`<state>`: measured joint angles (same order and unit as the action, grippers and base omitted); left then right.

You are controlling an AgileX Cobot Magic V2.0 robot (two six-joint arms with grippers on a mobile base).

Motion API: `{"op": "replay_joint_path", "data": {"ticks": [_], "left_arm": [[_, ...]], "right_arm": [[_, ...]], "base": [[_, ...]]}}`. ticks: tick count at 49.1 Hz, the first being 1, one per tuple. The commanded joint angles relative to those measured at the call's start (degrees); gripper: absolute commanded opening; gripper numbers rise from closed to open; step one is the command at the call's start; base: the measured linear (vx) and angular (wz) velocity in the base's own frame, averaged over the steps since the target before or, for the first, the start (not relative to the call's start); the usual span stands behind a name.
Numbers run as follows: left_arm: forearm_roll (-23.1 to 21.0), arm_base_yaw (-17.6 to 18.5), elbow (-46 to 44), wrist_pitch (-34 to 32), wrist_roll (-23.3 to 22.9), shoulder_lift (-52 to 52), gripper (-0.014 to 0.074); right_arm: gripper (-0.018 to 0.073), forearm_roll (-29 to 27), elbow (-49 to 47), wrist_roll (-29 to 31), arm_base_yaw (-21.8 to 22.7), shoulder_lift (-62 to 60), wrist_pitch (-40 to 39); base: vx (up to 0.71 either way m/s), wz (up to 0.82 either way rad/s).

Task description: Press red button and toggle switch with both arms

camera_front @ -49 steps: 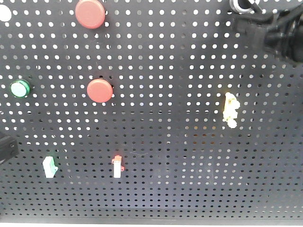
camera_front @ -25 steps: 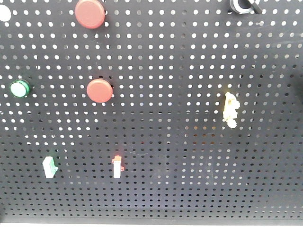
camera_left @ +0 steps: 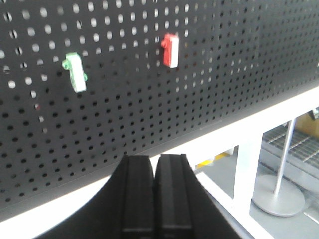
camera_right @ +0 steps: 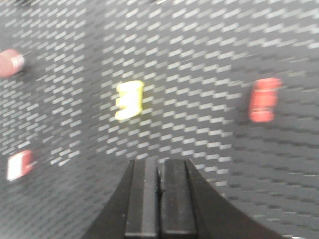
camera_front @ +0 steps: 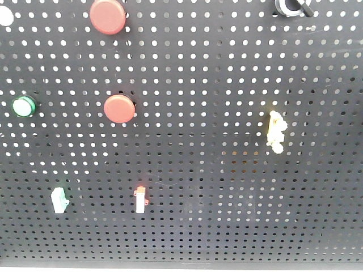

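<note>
Nearest to us in the left wrist view is our left gripper point(camera_left: 155, 164): two flat matte black fingers point(camera_left: 137, 199) pressed together along their whole length, with nothing between them. In the right wrist view our right gripper point(camera_right: 159, 169) looks the same, its smooth black fingers point(camera_right: 175, 199) closed against each other on nothing, though that whole picture is smeared with motion blur.

Beyond the left gripper we see the lower white edge point(camera_left: 209, 142) of the black pegboard point(camera_left: 224, 64), a flat dark sheet pierced by regular rows of small round holes. On it are a small green-and-white block switch point(camera_left: 75, 72) and a small red-and-white block switch point(camera_left: 170, 50), both rectangular and plastic-looking. Past the board's edge stands a white post beside a grey metal pole on a round base point(camera_left: 277, 199).

Ahead of the right gripper we make out a blurred yellow ridged piece point(camera_right: 130, 100), a red oblong point(camera_right: 263, 99) to its right, a round red shape point(camera_right: 10, 63) at the far left and a red-and-white block point(camera_right: 20, 165) low on the left.

In the front view neither gripper shows. The red button point(camera_front: 119, 108) is a smooth round disc left of the board's centre, with a second, larger red disc point(camera_front: 108, 16) above it at the top edge. A round green button point(camera_front: 24, 106) with a pale face sits at the left. The toggle switch point(camera_front: 292, 7) sits at the top right, cut by the frame, its short black lever pointing right
</note>
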<state>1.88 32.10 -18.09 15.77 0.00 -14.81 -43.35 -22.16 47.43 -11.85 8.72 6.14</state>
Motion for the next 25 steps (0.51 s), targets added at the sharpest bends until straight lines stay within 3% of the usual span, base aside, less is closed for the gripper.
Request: {"op": "replay_joint_path", "data": {"ticks": [1,25], "left_arm": [[-0.02,-0.06,-1.50,-4.79,-0.51,-0.96,0.0002],[-0.02,-0.06,-1.50,-4.84,-0.51,-0.96,0.0002]], "right_arm": [[-0.0003,-0.51,-1.22,0.83,0.21,0.62,-4.02],[-0.0003,-0.57,-1.22,0.83,0.21,0.62,-4.02]], "base": [[0.00,0.00],[0.00,0.00]]}}
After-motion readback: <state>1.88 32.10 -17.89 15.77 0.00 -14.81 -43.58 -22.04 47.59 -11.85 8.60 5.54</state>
